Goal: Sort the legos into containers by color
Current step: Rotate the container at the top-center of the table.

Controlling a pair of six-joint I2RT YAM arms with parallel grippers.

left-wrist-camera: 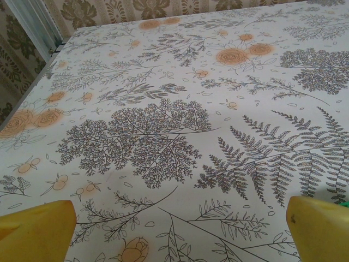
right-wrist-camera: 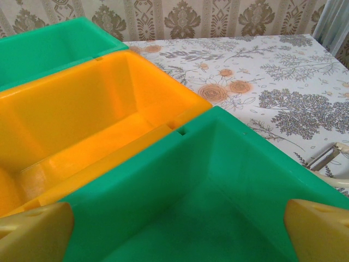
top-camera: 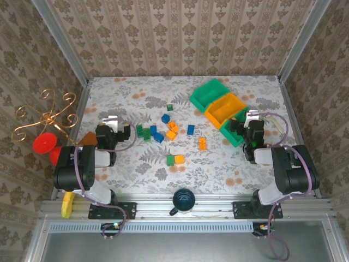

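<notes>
Top external: small green, blue, orange plastic lego bricks (top-camera: 163, 134) loose, middle of floral table (top-camera: 136, 90); I see none binned
Claws: left gripper (left-wrist-camera: 180, 229), right gripper (right-wrist-camera: 180, 229) both apart, empty

Two green bins (top-camera: 210, 94) and one orange bin (top-camera: 223, 109), with about thirteen loose pieces: four green bricks (top-camera: 170, 107), four blue bricks (top-camera: 191, 130), roughly five orange bricks (top-camera: 202, 143), plus one dark cup (top-camera: 184, 201).

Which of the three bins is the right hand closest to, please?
The near green bin: the right hand hovers over it, whereas the orange bin and far green bin lie beyond.
</notes>
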